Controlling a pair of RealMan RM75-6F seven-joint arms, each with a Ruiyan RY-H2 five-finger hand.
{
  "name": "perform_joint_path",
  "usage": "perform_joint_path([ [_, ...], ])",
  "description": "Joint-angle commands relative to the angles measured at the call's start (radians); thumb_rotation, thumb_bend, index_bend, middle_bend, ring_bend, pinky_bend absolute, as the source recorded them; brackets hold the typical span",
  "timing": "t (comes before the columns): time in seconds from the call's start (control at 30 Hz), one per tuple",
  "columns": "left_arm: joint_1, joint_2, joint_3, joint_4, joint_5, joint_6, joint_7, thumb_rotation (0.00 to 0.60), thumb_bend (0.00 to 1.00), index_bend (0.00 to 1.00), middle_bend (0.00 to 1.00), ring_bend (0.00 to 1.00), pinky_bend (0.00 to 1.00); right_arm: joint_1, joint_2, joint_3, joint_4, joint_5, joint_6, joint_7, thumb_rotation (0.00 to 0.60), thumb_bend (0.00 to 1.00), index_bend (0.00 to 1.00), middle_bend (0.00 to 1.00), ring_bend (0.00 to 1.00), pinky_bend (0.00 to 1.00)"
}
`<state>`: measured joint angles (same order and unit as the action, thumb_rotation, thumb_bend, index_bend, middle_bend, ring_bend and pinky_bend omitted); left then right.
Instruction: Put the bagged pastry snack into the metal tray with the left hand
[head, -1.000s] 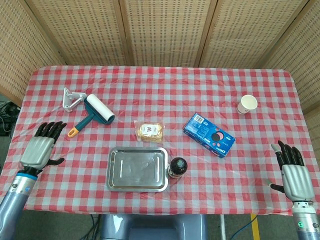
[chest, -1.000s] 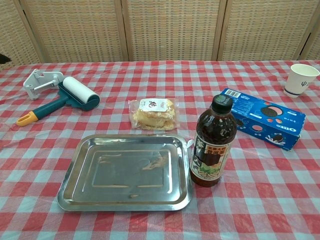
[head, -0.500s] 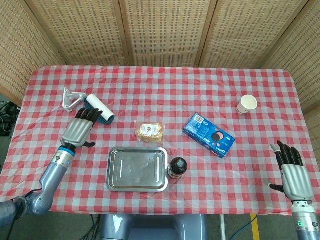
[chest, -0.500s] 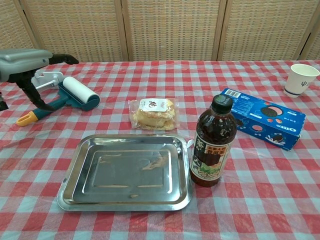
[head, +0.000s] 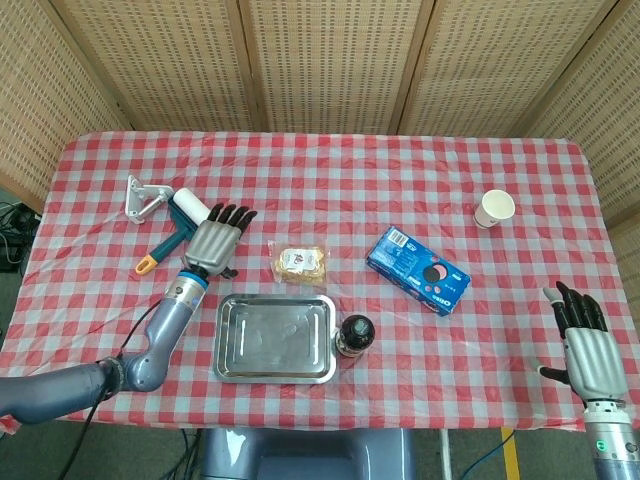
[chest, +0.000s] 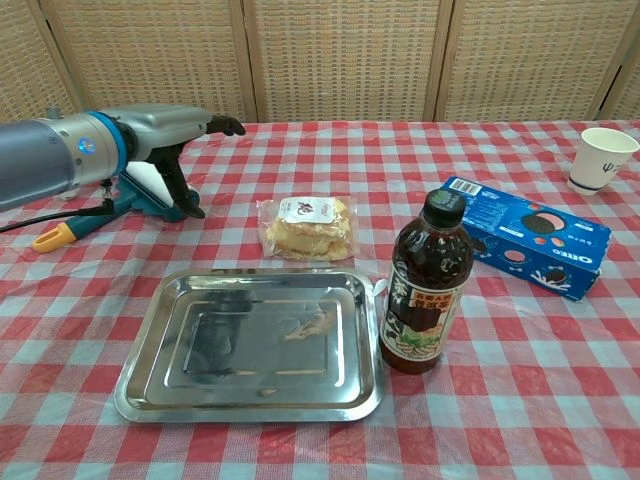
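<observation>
The left hand (head: 213, 243), empty with fingers spread, hovers just left of the pastry bag (head: 300, 263); nothing is grasped; the tray (head: 232, 358) below the bag holds nothing.

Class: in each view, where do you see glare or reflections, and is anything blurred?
Chest view: the metal tray mirrors a dark shape and pale streaks; the left hand looks slightly soft. Head view: the tray shines pale; everything is sharp.

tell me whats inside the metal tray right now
Nothing lies inside the metal tray: its floor shows only smears and reflections. The bagged pastry snack sits on the cloth just beyond its far rim, untouched, with the left hand open beside it.
</observation>
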<state>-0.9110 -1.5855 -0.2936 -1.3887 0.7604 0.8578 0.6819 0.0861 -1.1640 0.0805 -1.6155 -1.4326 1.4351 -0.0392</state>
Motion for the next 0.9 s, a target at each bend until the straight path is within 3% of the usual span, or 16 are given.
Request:
perform_joint_path([
  [0.03, -0.043, -0.045, -0.006, 0.03, -0.05, -0.022, 0.006, 0.6, 0.14, 0.05, 0.0, 0.0, 0.0, -0.001, 0.001, 0.001, 0.002, 0.005, -0.002, 0.008, 0.6, 0.08, 0.02, 0.0, 0.0, 0.0],
  [0.47, -0.149, -0.166, 0.013, 0.131, -0.099, -0.031, 0.025, 0.6, 0.14, 0.08, 0.0, 0.0, 0.0, -0.003, 0.003, 0.004, -0.001, 0.012, -0.005, 0.032, 0.6, 0.08, 0.02, 0.0, 0.0, 0.0],
  [0.9, -0.242, -0.286, 0.015, 0.311, -0.162, -0.065, 0.06, 0.6, 0.16, 0.11, 0.0, 0.0, 0.0, -0.006, 0.003, 0.008, 0.002, 0.016, -0.001, 0.067, 0.6, 0.08, 0.03, 0.0, 0.0, 0.0],
])
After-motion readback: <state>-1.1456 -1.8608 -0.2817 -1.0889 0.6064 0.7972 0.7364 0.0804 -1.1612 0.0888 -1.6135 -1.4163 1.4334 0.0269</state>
